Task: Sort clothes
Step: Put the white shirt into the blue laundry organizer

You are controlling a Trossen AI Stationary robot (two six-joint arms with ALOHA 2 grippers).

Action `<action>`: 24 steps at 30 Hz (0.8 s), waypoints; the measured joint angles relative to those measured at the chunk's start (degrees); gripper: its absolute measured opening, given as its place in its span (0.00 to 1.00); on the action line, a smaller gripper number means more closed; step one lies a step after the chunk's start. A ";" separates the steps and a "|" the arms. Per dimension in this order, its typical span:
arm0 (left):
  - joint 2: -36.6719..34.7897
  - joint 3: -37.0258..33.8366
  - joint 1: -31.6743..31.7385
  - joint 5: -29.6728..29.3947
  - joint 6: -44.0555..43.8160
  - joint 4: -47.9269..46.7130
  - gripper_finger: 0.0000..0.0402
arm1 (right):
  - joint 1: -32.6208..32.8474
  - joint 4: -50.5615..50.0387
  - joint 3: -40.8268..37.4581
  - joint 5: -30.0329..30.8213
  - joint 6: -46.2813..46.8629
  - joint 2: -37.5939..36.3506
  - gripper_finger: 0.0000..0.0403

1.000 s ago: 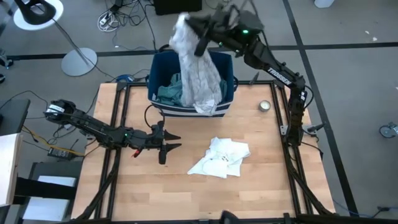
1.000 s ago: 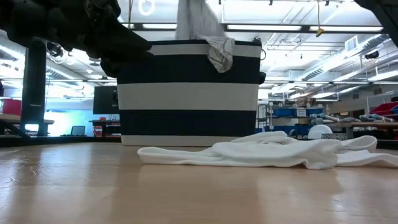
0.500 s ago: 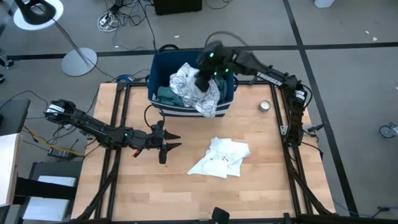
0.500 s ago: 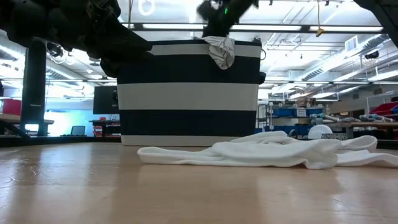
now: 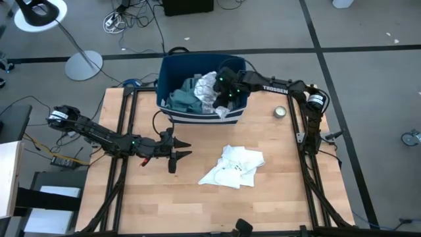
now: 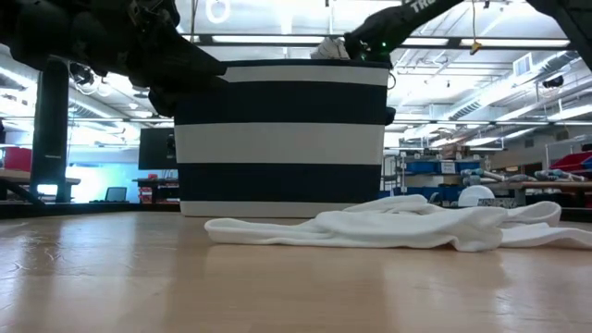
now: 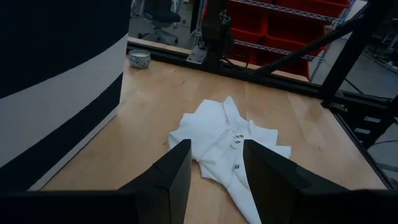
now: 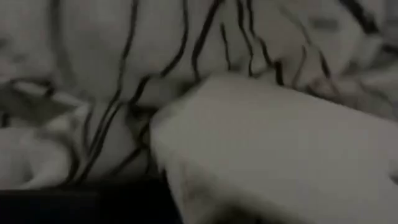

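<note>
The dark blue bin [image 5: 170,72] stands at the table's far edge and shows navy-and-white stripes in the low view [image 6: 282,139]. Inside it lie a teal cloth [image 5: 181,99] and the white-and-grey patterned cloth [image 5: 209,89], a part of which hangs over the near rim [image 5: 223,113]. My right gripper [image 5: 225,89] is down in the bin right over the patterned cloth, which fills the right wrist view [image 8: 186,74]. A pale shirt [image 5: 233,166] lies crumpled flat on the table. My left gripper [image 5: 179,153] waits open to its left, holding nothing.
A small round tin [image 5: 280,112] sits on the table right of the bin. Black frame rails [image 5: 128,125] run along the table's left and right sides. Bare wood lies near and left of the shirt.
My right gripper has come down from high above the bin into it, carrying the patterned cloth. The cloth hung long and upright before; now it lies bunched in the bin with one end over the near rim.
</note>
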 joint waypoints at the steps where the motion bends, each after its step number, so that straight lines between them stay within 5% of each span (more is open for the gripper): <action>1: 0.00 0.00 0.00 0.00 -0.01 0.00 0.38 | -0.10 0.03 -0.67 0.00 0.00 -0.04 0.52; 8: 0.00 0.00 -0.02 0.01 -0.02 -0.04 0.38 | -0.58 0.15 -1.62 0.56 1.54 -0.81 0.63; 24: 0.00 0.00 -0.02 0.02 -0.02 -0.62 0.38 | -0.79 -5.15 13.35 1.95 -1.73 -12.26 0.59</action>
